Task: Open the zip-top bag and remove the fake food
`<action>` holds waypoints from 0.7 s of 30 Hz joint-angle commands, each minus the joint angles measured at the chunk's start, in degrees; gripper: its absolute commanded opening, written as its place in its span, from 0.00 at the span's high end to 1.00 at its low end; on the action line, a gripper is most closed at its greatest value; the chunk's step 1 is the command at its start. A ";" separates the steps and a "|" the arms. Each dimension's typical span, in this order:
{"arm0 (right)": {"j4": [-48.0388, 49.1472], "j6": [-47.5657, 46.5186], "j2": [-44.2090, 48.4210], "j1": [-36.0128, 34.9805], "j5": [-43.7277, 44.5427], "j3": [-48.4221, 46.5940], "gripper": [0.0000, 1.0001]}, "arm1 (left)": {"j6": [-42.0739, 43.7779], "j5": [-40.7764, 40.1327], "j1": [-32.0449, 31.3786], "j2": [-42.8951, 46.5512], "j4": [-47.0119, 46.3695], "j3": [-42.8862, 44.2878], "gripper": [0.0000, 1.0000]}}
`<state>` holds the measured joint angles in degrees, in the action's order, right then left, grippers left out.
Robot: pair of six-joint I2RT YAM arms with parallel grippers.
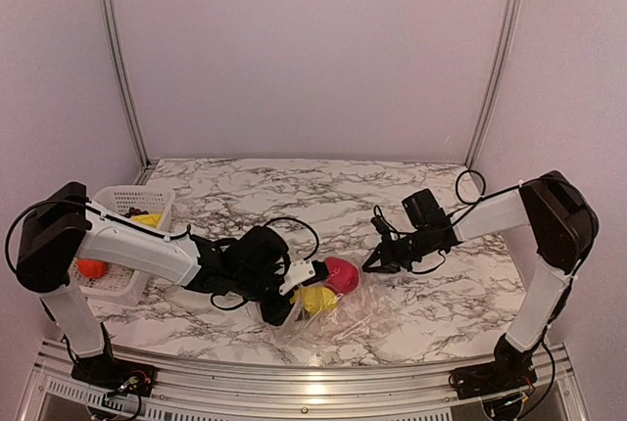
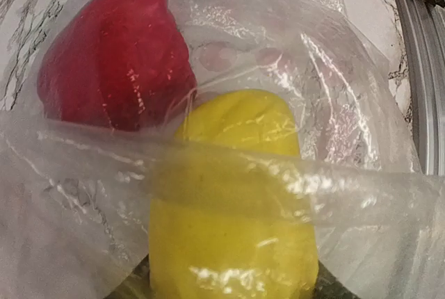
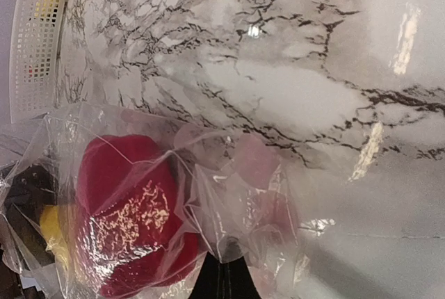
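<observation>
I look down on a white tabletop point(image 1: 294, 186) with grey marble veining, closed in by plain pale-lilac walls point(image 1: 313, 49) and two metal frame posts point(image 1: 118, 59) at the back corners. I count one zip-top bag point(image 1: 358, 315), lying crumpled near the front edge at the middle. Two pieces of fake food sit inside it: one pink-red piece point(image 1: 342, 274) and one yellow piece point(image 1: 315, 299), touching each other under the clear film. One white lattice basket point(image 1: 162, 193) stands at the far left, and in it I make out one yellow item point(image 1: 147, 218) and one orange item point(image 1: 90, 267). My left claw point(image 1: 312, 282) is pushed up against the bag's left end. Its wrist camera shows the pink-red piece and, nearer, the yellow piece, with a fold of film lying across it. This claw is apart. My right claw point(image 1: 375, 261) reaches in from the right to the bag's far edge. In its own camera the fingers show as a single dark wedge with only a thin seam between them. They are together, with bag film gathered and pinched at the tip, just beside the pink-red piece.
</observation>
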<state>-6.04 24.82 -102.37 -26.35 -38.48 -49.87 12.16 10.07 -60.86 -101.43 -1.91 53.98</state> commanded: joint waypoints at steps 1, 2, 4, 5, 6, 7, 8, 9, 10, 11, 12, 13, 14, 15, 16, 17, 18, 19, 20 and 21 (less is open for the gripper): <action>0.50 0.00 3.31 2.52 0.42 1.25 1.00 | -9.17 -3.31 0.57 6.27 -1.54 -2.92 0.52; 0.88 0.23 3.89 3.02 0.47 1.66 1.00 | -10.72 -3.83 0.63 7.42 -1.67 -4.31 0.53; 1.69 0.67 5.13 4.17 0.67 2.61 1.00 | -13.99 -5.41 0.93 9.78 -1.78 -6.26 0.55; 2.12 0.94 5.66 4.79 0.68 3.00 1.00 | -15.57 -6.31 1.23 11.00 -1.66 -7.19 0.56; 2.58 1.13 6.24 5.31 0.62 3.37 1.00 | -17.07 -7.64 1.65 12.35 -1.57 -7.98 0.57; 3.15 1.34 6.99 5.85 0.60 3.68 1.00 | -19.87 -9.40 2.22 13.67 -0.96 -8.57 0.57; 3.36 1.46 7.47 6.21 0.60 3.99 1.00 | -21.97 -11.00 3.03 15.01 -0.06 -9.00 0.56; 3.48 1.46 7.87 6.46 0.68 4.20 1.00 | -23.85 -11.91 4.12 16.40 0.84 -9.44 0.56; 3.42 1.38 8.22 6.75 0.76 4.42 1.00 | -25.84 -12.83 5.12 17.81 1.60 -9.80 0.55; 3.41 1.42 8.49 7.00 0.85 4.58 1.00 | -27.43 -13.39 6.12 19.50 1.81 -10.33 0.54; 3.43 1.30 8.76 7.18 0.86 4.75 1.00 | -28.73 -13.72 7.15 21.28 3.24 -10.89 0.54; 3.41 1.29 8.91 7.37 0.80 5.01 1.00 | -30.10 -14.36 7.93 23.08 3.87 -11.27 0.54; 3.24 1.19 9.01 7.56 0.78 5.14 1.00 | -31.41 -15.06 8.88 24.93 4.42 -11.54 0.54; 3.11 1.01 9.03 7.73 0.72 5.25 1.00 | -32.80 -15.44 10.49 26.58 5.02 -11.62 0.54; 2.94 0.92 9.09 7.85 0.65 5.34 1.00 | -34.12 -15.75 11.64 28.37 5.68 -11.65 0.54; 2.89 0.79 9.11 7.95 0.48 5.39 1.00 | -35.28 -16.16 12.96 30.13 6.53 -11.35 0.54; 2.80 0.70 9.11 8.02 0.43 5.35 1.00 | -36.65 -16.45 14.52 31.66 7.52 -10.92 0.54; 2.73 0.60 9.04 8.03 0.38 5.31 1.00 | -38.00 -16.28 16.40 33.44 8.47 -10.39 0.53; 2.64 0.44 8.86 8.11 0.30 5.26 1.00 | -39.40 -15.47 18.86 34.28 10.11 -9.31 0.53; 2.53 0.36 8.79 8.07 0.25 5.18 1.00 | -40.83 -13.98 21.42 34.70 12.36 -7.89 0.53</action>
<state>-3.66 25.69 -94.39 -18.81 -38.26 -44.62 -20.86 -3.95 -45.93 -70.30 3.14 42.94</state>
